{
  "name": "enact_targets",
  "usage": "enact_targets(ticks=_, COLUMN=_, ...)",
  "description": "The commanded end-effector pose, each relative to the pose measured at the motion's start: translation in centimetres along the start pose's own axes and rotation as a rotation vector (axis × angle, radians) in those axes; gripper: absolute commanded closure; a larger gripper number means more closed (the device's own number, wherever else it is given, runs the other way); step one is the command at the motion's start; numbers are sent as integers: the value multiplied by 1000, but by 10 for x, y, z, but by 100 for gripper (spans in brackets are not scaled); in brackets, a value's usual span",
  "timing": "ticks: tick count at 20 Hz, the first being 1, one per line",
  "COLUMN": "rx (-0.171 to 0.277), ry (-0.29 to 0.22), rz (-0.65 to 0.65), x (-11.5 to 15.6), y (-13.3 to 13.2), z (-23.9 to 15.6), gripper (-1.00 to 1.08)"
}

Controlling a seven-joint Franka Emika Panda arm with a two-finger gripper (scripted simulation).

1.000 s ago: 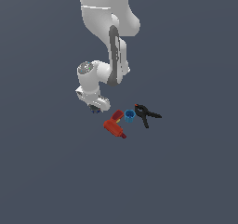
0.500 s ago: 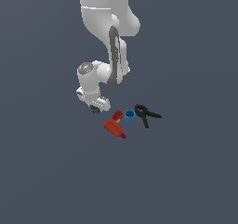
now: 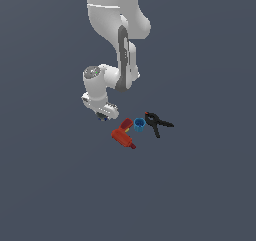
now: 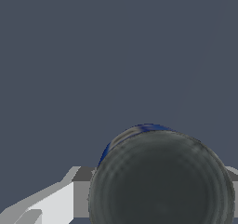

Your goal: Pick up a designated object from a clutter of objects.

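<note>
The designated object, a short round can [image 4: 160, 181] with a dark grey top and a blue side band, fills the near part of the wrist view. It sits between my gripper's [image 4: 158, 195] fingers [image 4: 69, 193], which press against its sides. In the exterior view the gripper [image 3: 103, 116] is down at the surface, on the exterior view's left of the clutter. Only a blue sliver of the can [image 3: 105, 118] shows under the hand there.
A red drill-shaped tool [image 3: 122, 134], a bright blue cup [image 3: 139, 124] and a black clamp [image 3: 157, 123] lie close together just to the exterior view's right of the gripper. The white arm [image 3: 117, 45] rises above them.
</note>
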State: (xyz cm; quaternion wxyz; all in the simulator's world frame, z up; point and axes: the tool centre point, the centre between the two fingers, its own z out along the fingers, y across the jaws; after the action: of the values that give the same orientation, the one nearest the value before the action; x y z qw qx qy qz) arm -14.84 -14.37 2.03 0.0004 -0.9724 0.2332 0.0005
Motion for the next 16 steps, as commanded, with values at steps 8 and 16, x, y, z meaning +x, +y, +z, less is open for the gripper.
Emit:
enact_targets(ticks=8, rx=2, ry=1, rz=1, x=-1, y=-4, z=-37, gripper=108)
enact_targets(ticks=16, rx=-1, ry=1, rz=2, x=-2, y=-9, z=-94, gripper=108)
